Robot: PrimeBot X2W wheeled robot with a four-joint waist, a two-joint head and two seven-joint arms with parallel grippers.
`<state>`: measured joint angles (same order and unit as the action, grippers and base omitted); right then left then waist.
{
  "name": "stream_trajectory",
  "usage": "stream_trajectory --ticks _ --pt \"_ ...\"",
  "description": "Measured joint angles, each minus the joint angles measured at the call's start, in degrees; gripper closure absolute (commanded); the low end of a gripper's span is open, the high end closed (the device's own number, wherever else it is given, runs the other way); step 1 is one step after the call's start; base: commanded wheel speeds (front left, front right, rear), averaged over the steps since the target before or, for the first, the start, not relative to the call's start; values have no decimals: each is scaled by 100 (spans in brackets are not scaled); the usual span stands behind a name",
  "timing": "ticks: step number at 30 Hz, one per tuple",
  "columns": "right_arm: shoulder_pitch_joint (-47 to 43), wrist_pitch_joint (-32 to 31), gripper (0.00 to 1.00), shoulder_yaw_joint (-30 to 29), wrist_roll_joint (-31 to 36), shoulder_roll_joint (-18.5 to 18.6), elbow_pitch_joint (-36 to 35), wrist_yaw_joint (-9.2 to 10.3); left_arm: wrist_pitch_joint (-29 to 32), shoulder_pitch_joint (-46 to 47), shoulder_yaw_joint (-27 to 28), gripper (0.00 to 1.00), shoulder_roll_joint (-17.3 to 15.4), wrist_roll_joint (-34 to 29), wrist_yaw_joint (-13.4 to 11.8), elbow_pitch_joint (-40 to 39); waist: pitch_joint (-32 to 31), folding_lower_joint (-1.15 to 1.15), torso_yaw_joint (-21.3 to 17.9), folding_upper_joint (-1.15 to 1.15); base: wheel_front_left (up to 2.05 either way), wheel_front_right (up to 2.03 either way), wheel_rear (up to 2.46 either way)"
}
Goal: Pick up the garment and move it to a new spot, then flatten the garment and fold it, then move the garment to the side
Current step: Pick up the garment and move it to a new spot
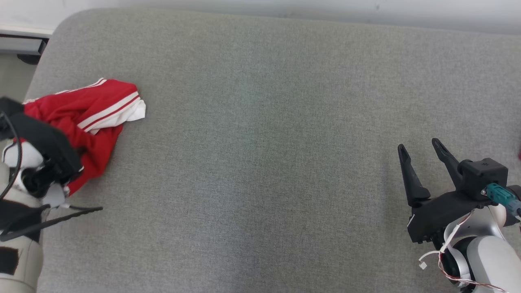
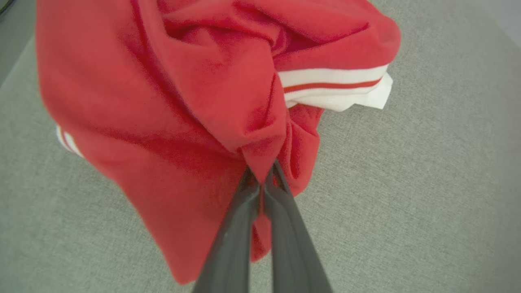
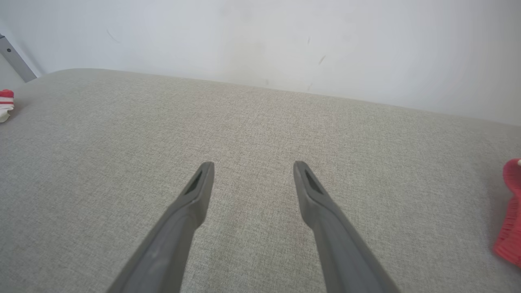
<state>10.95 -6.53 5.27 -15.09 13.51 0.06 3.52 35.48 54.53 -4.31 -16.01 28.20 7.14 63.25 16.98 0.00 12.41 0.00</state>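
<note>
In the head view the garment (image 1: pixel 95 116), red with white stripes along one edge, lies crumpled at the far left of the grey cushioned surface (image 1: pixel 260 142); the dark wrist of the left arm (image 1: pixel 44 152) covers its near part, so the fingertips are hidden here; the right gripper (image 1: pixel 418 143) sits at the lower right, well apart from the garment, fingers spread above bare fabric; a small mark on its black housing (image 1: pixel 484 165) is too small to read.

In the left wrist view the left gripper (image 2: pixel 262 179) has its two fingers pressed together on a pinched fold of the red cloth; the garment bunches above and to the left of them; a white band with a red stripe (image 2: pixel 333 83) juts out at the upper right, its white edge lying against the grey surface; whether the rest is lifted clear I cannot tell.

In the right wrist view the right gripper's fingers stand wide apart with nothing between them, over the grey surface; a pale wall (image 3: pixel 260 40) rises beyond; a scrap of the garment shows at the left edge; a red ribbed piece (image 3: pixel 508 211) lies at the right edge.
</note>
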Motion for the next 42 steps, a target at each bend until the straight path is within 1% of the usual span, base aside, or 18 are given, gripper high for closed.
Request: stream_trajectory --ticks 2,4,7,11,14,22,27,31,35,39,41,42 --pt "-1 8 0 0 -2 -16 45 0 -25 22 -135 100 45 123 0 -220 -63 0 9 0 0 0 0" --pt "-2 47 0 -1 -4 -21 129 0 -41 117 -147 100 168 359 0 -381 -136 0 17 0 0 0 0" --pt "-9 78 0 -1 -33 -57 209 -1 -55 213 -415 100 272 517 0 -737 -258 0 30 0 0 0 0" --pt "-10 134 0 60 -99 -153 330 -52 -78 220 -808 100 211 680 0 -1227 -428 0 23 0 0 0 0" --pt "-18 166 0 86 -108 -209 374 -58 -81 201 -1077 100 191 976 0 -1658 -544 0 -17 0 0 0 0" --pt "-175 283 0 125 -202 -336 523 -68 -123 -270 -1720 100 230 1648 0 -2757 -712 0 -329 -1 0 0 0" --pt "-233 368 0 94 -250 -369 576 -75 -182 -506 -2175 100 254 1891 0 -3456 -788 0 -584 0 0 0 0" --pt "-287 448 0 41 -269 -375 603 -75 -266 -734 -2577 100 410 2030 0 -4007 -846 0 -786 0 0 0 0" --pt "-499 533 0 -82 -350 -369 665 -69 -434 -1031 -2934 100 626 2068 0 -4392 -907 0 -947 0 0 0 0" --pt "-649 609 0 -183 -425 -367 660 -49 -557 -1403 -3301 100 845 2104 0 -4792 -965 0 -1008 0 0 0 0" --pt "-702 655 0 -186 -431 -371 653 -47 -633 -1607 -3473 100 914 2189 0 -4967 -974 -1 -1009 -1 0 0 0" --pt "-702 655 0 -186 -431 -371 653 -47 -633 -1607 -3473 100 914 2189 0 -4967 -974 -1 -1009 -1 0 0 0"
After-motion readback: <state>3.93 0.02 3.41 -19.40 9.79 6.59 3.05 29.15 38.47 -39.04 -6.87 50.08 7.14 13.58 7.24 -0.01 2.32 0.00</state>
